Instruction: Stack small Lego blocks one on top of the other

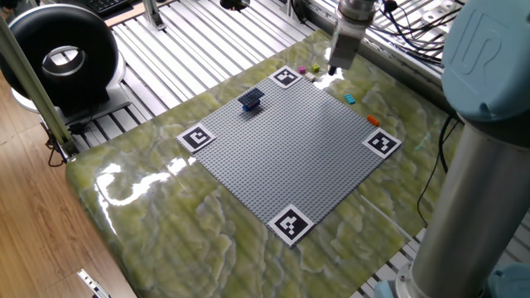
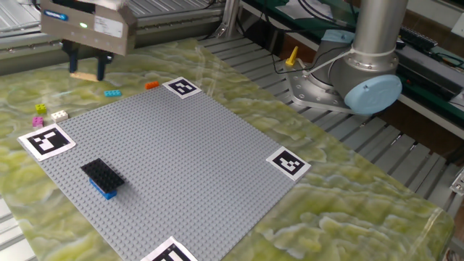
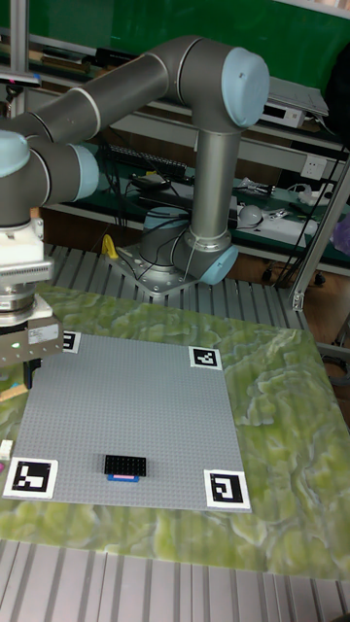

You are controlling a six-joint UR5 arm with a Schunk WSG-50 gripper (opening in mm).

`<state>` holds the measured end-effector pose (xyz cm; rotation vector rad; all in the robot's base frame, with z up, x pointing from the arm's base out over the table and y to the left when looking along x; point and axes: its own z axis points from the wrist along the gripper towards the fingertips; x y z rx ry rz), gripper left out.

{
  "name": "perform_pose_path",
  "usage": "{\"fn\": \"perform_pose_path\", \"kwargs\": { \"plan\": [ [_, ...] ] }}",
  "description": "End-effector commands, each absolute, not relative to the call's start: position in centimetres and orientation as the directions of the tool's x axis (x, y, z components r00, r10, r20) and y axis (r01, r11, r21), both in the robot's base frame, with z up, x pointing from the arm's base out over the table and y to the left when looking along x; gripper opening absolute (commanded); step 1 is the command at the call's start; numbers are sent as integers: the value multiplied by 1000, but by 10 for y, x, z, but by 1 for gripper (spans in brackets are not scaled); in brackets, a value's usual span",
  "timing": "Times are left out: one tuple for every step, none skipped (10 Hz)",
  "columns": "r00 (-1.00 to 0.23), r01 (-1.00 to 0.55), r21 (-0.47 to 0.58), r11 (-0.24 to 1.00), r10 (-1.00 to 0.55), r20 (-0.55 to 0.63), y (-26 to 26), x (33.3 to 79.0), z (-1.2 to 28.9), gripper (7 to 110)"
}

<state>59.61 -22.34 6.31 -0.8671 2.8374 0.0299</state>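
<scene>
Left to right in the other fixed view: magenta brick (image 2: 39,109) and white brick (image 2: 59,114) on the worktop (image 2: 341,196), claw (image 2: 85,72) clamped on tan brick (image 2: 84,76), long axis level. Stack target, black-on-blue stack (image 2: 101,177), sits on baseplate (image 2: 188,159), toward the camera from the claw. The tall fixed view shows part of the held brick.

Bright, even light — glare on tabletop (image 1: 132,186).
</scene>
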Motion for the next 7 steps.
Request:
{"fn": "perform_pose_path", "kwargs": {
  "plan": [
    [-855,-457,-49,888,-454,-251,-230,626,90,7],
    [-861,-440,-47,897,-436,-260,-232,630,95,7],
    [-866,-426,-38,904,-419,-273,-232,633,98,7],
    [-866,-421,-40,906,-414,-282,-236,637,101,7],
    [-864,-418,-47,907,-413,-288,-241,641,105,7],
    [-863,-418,-55,907,-415,-289,-248,644,109,7],
    [-860,-421,-56,905,-418,-292,-254,646,113,7]
  ]
}}
